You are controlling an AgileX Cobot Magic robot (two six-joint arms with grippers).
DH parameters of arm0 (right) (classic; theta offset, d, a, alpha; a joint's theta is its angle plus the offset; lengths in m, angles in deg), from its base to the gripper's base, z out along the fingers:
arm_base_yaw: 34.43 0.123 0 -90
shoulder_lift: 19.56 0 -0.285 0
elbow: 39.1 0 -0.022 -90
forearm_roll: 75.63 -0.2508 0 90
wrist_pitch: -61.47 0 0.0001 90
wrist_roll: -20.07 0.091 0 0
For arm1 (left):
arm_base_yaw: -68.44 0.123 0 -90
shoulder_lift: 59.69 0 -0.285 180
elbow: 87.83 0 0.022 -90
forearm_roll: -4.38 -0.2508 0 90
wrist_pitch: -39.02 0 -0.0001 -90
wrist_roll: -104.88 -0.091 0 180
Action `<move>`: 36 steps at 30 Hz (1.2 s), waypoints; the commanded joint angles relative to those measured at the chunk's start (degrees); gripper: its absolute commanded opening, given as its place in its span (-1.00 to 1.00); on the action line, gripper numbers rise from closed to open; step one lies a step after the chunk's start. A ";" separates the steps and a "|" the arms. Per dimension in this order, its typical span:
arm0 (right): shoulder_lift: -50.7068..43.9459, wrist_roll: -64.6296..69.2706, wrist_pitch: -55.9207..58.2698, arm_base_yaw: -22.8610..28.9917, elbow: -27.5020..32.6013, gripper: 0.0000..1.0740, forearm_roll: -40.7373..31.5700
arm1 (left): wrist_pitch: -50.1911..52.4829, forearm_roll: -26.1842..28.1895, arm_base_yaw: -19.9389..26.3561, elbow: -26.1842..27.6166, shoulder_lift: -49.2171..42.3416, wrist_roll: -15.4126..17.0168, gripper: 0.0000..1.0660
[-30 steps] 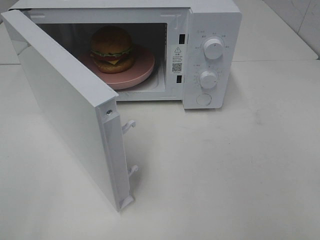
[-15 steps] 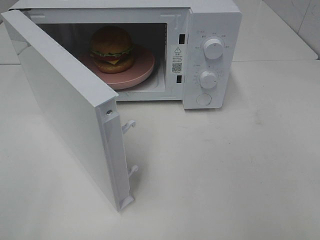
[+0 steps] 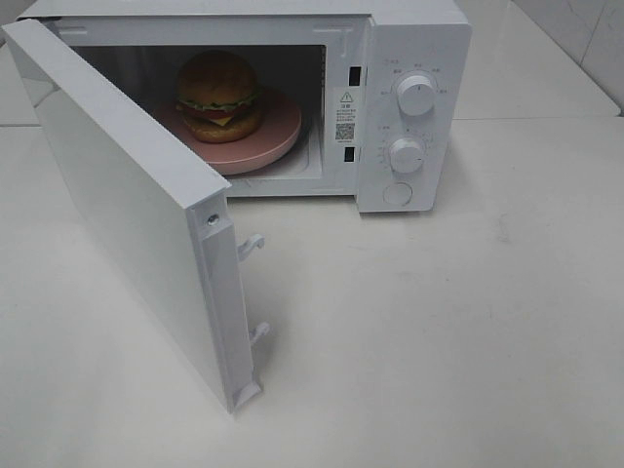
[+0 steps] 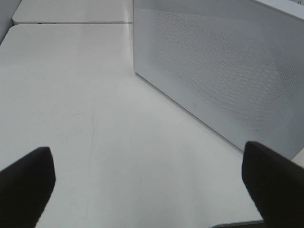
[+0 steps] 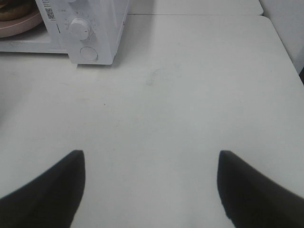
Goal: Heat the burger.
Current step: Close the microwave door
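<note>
Nothing has shifted in the last second: the burger [image 3: 218,95] sits on the pink plate [image 3: 280,135] inside the microwave [image 3: 419,39], its door [image 3: 127,205] wide open, the left gripper [image 4: 147,159] and right gripper [image 5: 151,159] both spread and empty, so shutting the door looks next
</note>
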 commanded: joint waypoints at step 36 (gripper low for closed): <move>-1.55 0.29 -0.69 -0.23 0.11 0.39 0.17 | 44.69 10.66 0.29 -13.64 28.36 -9.63 -1.00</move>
